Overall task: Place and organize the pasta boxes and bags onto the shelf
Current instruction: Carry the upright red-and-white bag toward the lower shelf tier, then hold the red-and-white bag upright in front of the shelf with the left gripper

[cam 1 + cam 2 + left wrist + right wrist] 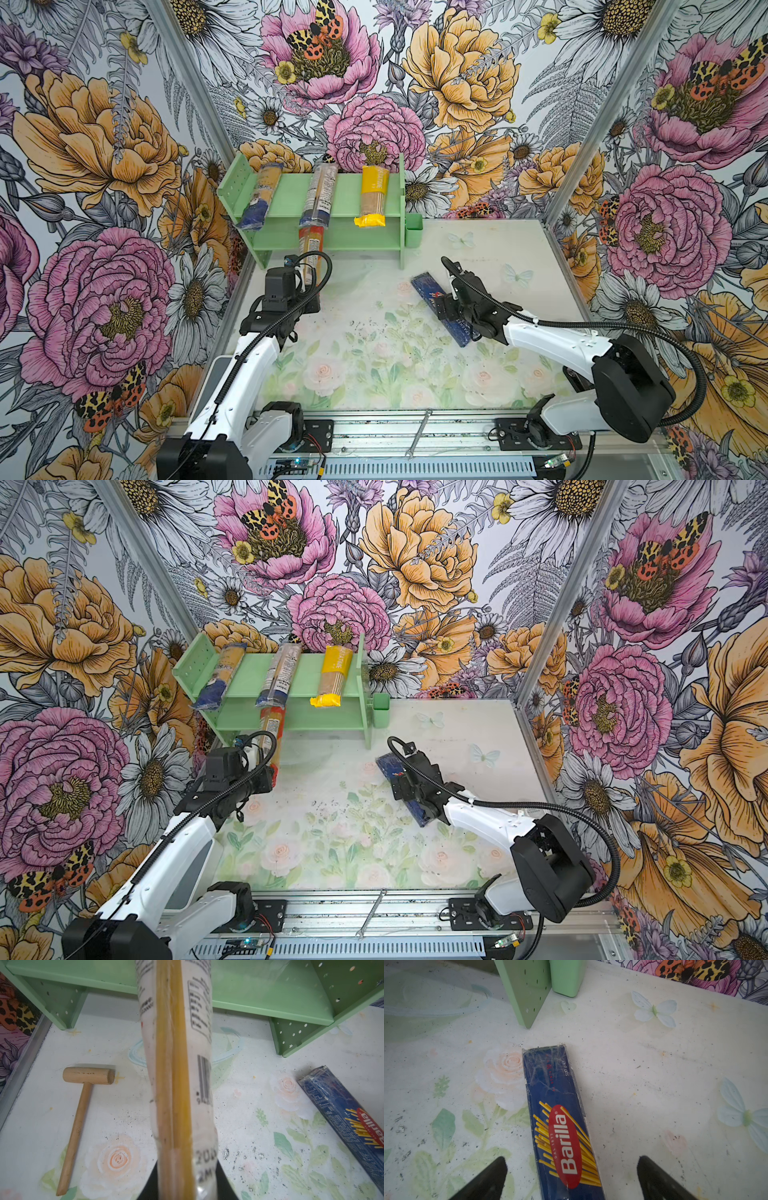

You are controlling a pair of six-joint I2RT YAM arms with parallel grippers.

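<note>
Floral tabletop [654, 1064]: right gripper [572, 1159] spread astride the probably stiff Barilla box [550, 1076], mid-frame; left gripper [187, 1186] pinches one end of a floppy-looking spaghetti bag [174, 1064].

In both top views the floral table [374, 374] lies bare across the lower centre, free to pass. At upper centre the green shelf [286, 203] bars the way; a blue-ended bag [259, 199], a second blue-ended bag [318, 195] and a yellow bag [372, 195] overhang its top tier (gaps between them). A red-ended bag [309, 241] reaches over the lower tier's left part. A blue box [422, 286] lies slanted centre right.
</note>
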